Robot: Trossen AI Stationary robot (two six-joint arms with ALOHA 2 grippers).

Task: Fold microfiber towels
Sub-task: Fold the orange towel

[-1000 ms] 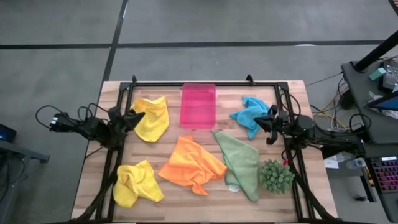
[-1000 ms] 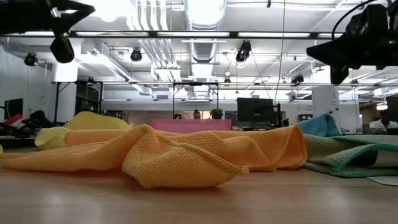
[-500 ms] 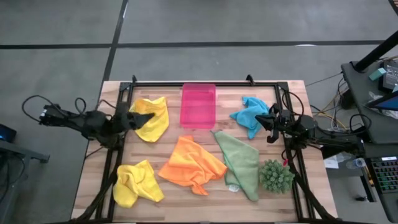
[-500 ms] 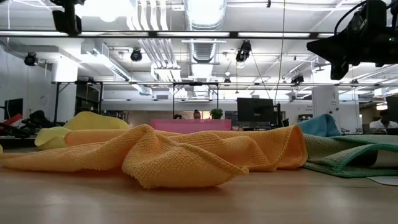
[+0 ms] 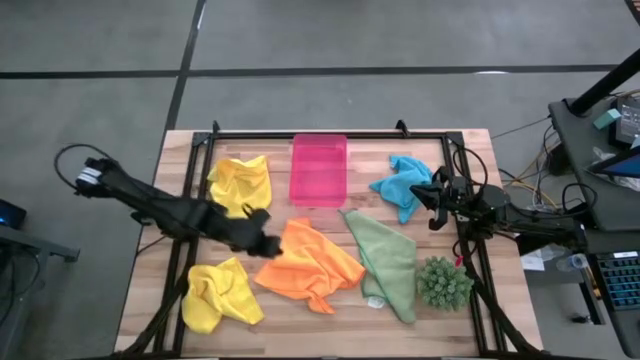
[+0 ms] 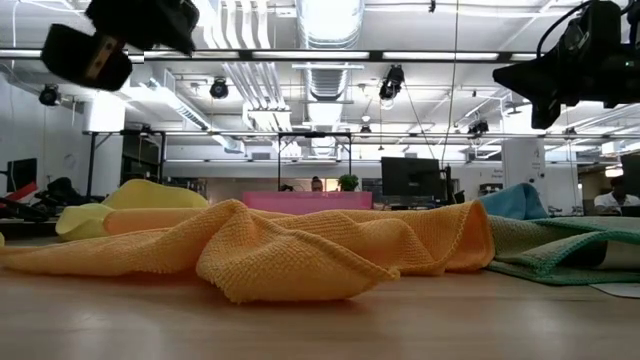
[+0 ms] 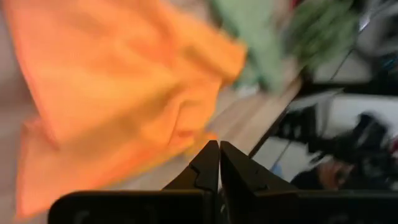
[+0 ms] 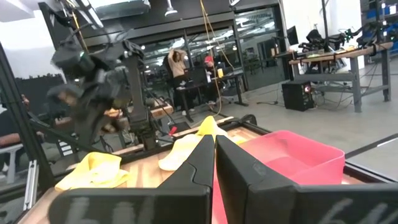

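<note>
Left gripper (image 5: 262, 243) hovers at the orange towel's (image 5: 308, 264) edge on the yellow-towel side, fingers closed and empty. Towel lies crumpled mid-desk, just beside the green towel (image 5: 388, 262). Open first, pinch one corner only. Right gripper (image 5: 421, 200) parked, closed, by the blue towel (image 5: 402, 180).

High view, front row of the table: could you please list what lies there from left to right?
Yellow towel → orange towel → light green towel → spiky green plant.
</note>
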